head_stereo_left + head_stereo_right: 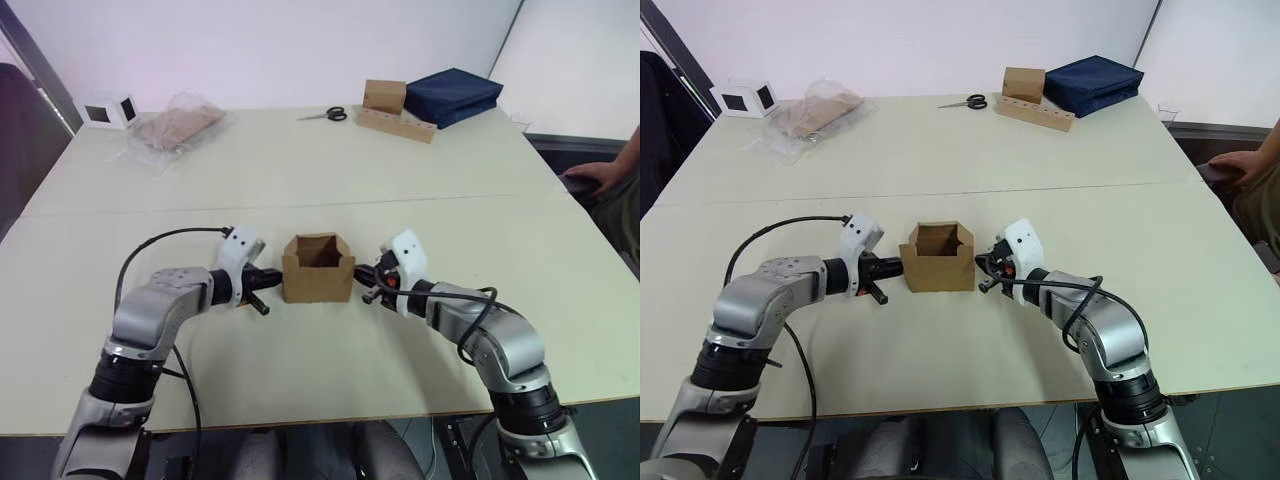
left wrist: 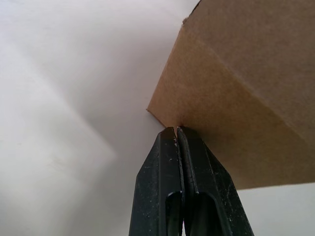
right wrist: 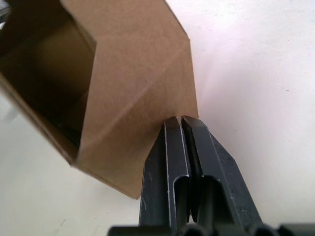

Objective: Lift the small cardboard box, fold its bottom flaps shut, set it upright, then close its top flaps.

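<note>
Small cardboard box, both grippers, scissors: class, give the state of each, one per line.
small cardboard box: upright on the table, top open.
top flaps: standing up, not folded.
left gripper: shut, tips at the box wall.
right gripper: shut, tips at the box's wall.
scissors: lying flat.

pale table [image 1: 300, 170], white walls [image 1: 280, 50]

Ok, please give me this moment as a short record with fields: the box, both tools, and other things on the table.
box: small cardboard box upright on the table, top flaps open
left tool: left gripper shut, tip touching the box's wall
right tool: right gripper shut, tip against the opposite wall
far side: scissors, blue bag, plastic bag
</note>
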Tool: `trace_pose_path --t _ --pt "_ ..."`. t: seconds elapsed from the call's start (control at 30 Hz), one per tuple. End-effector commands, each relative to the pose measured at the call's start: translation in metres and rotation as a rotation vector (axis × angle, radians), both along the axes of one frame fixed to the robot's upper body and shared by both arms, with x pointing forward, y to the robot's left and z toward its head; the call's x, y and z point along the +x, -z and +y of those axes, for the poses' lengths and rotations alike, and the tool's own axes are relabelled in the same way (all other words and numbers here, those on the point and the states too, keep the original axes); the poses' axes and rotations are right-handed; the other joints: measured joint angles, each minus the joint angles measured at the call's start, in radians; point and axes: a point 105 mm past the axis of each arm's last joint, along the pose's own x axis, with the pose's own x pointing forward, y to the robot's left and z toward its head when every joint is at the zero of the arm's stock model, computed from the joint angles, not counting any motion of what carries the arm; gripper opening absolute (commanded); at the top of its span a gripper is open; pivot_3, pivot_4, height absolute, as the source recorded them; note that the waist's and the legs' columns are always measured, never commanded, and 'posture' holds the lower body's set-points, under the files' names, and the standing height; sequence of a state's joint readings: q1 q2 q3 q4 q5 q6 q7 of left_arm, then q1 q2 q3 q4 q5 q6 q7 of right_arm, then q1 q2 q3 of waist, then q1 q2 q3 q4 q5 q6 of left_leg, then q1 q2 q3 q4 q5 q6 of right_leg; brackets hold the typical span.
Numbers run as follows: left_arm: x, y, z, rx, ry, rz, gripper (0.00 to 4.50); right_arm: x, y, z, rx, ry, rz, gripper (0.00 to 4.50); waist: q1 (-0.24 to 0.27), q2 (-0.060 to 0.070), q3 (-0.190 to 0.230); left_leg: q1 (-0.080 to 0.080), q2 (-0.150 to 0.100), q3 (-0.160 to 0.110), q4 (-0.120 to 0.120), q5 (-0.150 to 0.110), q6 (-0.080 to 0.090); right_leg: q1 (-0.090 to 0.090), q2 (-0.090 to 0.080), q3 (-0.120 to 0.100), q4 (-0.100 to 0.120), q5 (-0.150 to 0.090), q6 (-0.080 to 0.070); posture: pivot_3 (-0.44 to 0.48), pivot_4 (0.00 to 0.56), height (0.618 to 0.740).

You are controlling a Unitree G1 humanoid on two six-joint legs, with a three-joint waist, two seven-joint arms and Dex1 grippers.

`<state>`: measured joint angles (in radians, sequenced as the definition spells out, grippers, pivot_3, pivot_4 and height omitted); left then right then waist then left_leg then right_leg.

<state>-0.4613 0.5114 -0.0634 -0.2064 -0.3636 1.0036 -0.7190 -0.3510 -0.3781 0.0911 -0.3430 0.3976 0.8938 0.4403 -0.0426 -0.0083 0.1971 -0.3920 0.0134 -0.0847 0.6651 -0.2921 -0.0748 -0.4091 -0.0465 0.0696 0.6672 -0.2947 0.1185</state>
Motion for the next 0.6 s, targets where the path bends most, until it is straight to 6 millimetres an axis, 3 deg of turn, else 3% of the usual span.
trace_pose_path --t 0.03,0.17,0.37,0.47,0.6 --pt "-0.008 -0.009 -0.011 -0.016 0.070 -0.027 0.04 -0.008 -0.011 0.009 0.010 -0.056 -0.040 0.00 0.000 0.000 0.000 0.000 0.000 0.000 0.000 0.000 0.000 0.000 0.000 0.000 0.000 0.000 0.000 0.000 0.150 0.740" --pt "-0.009 -0.009 -0.003 0.009 0.062 -0.030 0.04 -0.006 -0.010 0.003 -0.022 -0.046 -0.051 0.00 -0.001 0.000 0.000 0.000 0.000 0.000 0.000 0.000 0.000 0.000 0.000 0.000 0.000 0.000 0.000 0.000 0.150 0.740" --pt "0.000 -0.024 0.034 0.019 0.002 -0.090 0.04 0.007 -0.023 -0.031 -0.079 0.024 -0.115 0.00 0.000 0.000 0.000 0.000 0.000 0.000 0.000 0.000 0.000 0.000 0.000 0.000 0.000 0.000 0.000 0.000 0.150 0.740" --pt "0.001 -0.040 0.037 -0.041 0.023 -0.150 0.04 0.011 -0.036 -0.037 -0.052 0.028 -0.154 0.00 0.001 0.000 0.000 0.000 0.000 0.000 0.000 0.000 0.000 0.000 0.000 0.000 -0.001 0.000 0.000 0.000 0.150 0.740" --pt "0.001 -0.058 0.030 -0.123 0.069 -0.203 0.04 0.009 -0.054 -0.029 0.037 -0.039 -0.185 0.00 0.000 0.000 0.000 0.000 0.000 0.000 0.000 0.000 0.000 0.000 0.000 0.000 -0.001 0.000 0.000 0.000 0.150 0.740"
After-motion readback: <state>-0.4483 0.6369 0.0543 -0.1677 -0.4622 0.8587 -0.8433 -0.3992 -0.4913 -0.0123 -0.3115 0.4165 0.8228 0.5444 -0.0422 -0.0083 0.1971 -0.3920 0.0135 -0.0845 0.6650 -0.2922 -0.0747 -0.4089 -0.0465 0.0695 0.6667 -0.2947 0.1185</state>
